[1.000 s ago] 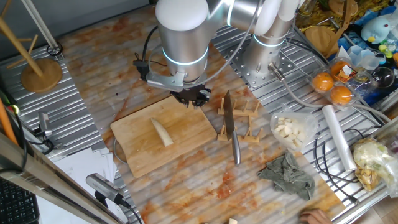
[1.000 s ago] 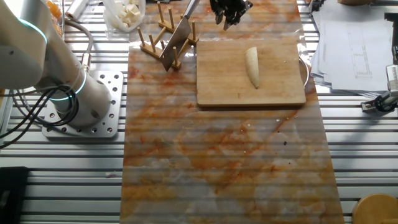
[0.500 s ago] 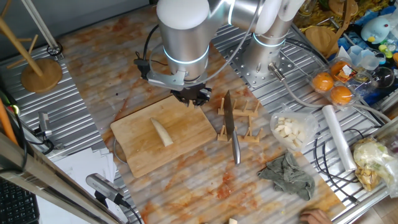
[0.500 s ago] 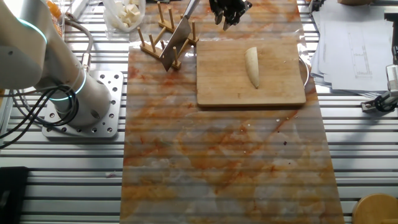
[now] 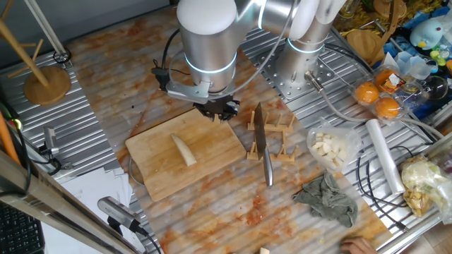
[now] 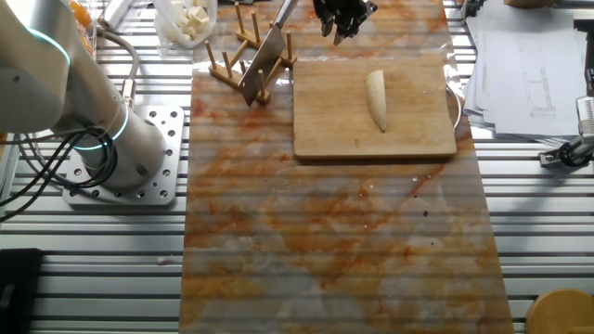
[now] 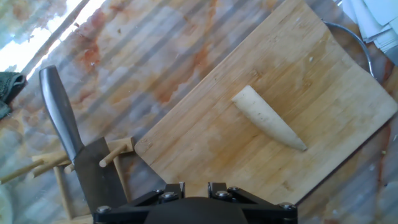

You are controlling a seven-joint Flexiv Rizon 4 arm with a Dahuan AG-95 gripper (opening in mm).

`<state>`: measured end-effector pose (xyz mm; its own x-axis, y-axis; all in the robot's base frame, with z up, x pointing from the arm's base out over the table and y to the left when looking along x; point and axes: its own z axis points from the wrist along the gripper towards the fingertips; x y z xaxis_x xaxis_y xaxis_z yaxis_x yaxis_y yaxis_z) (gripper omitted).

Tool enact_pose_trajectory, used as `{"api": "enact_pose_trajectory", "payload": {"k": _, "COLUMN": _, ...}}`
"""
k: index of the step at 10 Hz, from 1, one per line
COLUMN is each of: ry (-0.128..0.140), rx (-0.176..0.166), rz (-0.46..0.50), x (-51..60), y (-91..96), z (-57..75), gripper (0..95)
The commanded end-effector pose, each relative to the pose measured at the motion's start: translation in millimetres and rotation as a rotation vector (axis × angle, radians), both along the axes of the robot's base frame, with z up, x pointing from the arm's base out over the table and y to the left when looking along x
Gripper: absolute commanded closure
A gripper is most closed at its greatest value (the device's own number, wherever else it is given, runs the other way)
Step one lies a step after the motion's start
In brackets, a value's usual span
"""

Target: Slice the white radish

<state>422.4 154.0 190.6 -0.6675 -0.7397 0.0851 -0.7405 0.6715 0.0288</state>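
Note:
The white radish [image 5: 184, 149] is a pale tapered strip lying whole on the wooden cutting board [image 5: 219, 137]. It also shows in the other fixed view [image 6: 376, 99] and the hand view [image 7: 268, 118]. A knife [image 5: 261, 134] rests blade-up in a small wooden rack [image 5: 279, 152] right of the board; it shows in the other fixed view [image 6: 264, 60] and the hand view [image 7: 62, 118] too. My gripper [image 5: 219, 111] hovers above the board's far edge, between radish and knife, empty, with its jaws a little apart [image 7: 196, 186].
A clear bag of pale cubes [image 5: 332, 148] lies right of the rack. A green cloth [image 5: 326, 197], a plastic roll [image 5: 385, 155] and oranges [image 5: 378, 99] lie to the right. A wooden stand [image 5: 46, 77] is at far left. Papers [image 6: 520, 56] lie beside the board.

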Motion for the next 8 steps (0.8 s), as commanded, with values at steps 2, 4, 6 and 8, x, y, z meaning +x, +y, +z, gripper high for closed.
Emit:
{"api": "enact_pose_trajectory", "payload": {"k": 2, "ry": -0.001, "rx": 0.0, "rz": 0.0, "x": -0.2, "y": -0.3, "z": -0.2, "gripper": 76.0}}
{"api": "enact_pose_trajectory", "payload": {"k": 4, "ry": -0.001, "rx": 0.0, "rz": 0.0, "x": -0.2, "y": -0.3, "z": -0.2, "gripper": 76.0}}
{"api": "enact_pose_trajectory", "payload": {"k": 6, "ry": 0.021, "rx": -0.004, "rz": 0.115, "x": -1.9, "y": -67.6, "z": 14.3, "gripper": 76.0}}
{"api": "enact_pose_trajectory", "payload": {"k": 8, "ry": 0.011, "rx": -0.024, "rz": 0.078, "x": -22.1, "y": -46.4, "z": 9.4, "gripper": 76.0}}
